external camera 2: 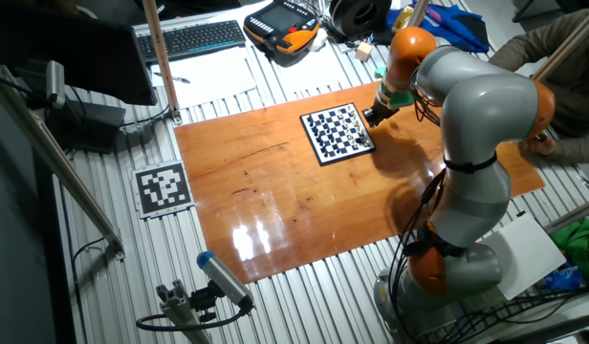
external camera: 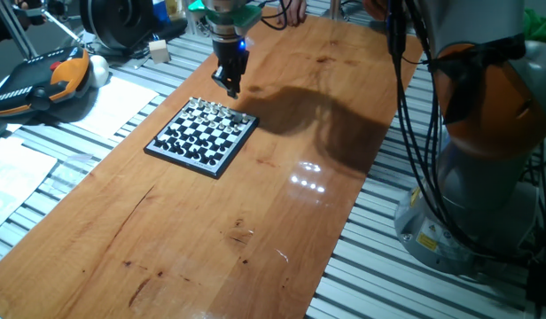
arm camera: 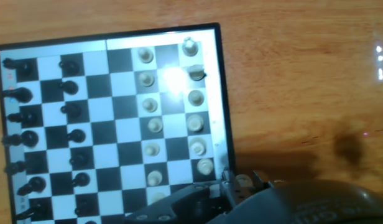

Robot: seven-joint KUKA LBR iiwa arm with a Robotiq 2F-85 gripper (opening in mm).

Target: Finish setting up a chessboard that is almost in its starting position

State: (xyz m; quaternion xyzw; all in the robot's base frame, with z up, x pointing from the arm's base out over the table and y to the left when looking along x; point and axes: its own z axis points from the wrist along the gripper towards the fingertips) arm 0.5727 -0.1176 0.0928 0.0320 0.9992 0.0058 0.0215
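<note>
The chessboard (external camera: 180,162) lies on the wooden table, with pale pieces on its far side and dark pieces on its near side. It also shows in the other fixed view (external camera 2: 347,157) and fills the left of the hand view (arm camera: 114,134). My gripper (external camera: 231,87) hangs just over the board's far corner, also seen in the other fixed view (external camera 2: 373,115). In the hand view the gripper (arm camera: 241,185) sits at the bottom edge, its fingers close around a small pale piece (arm camera: 243,181) just outside the board's dark rim.
White paper sheets (external camera: 113,106) and an orange-black pendant (external camera: 42,80) lie left of the table. A small wooden block (external camera: 158,50) stands at the back. My arm's base (external camera: 486,177) and cables stand to the right. A keyboard (external camera 2: 194,38) lies behind the table.
</note>
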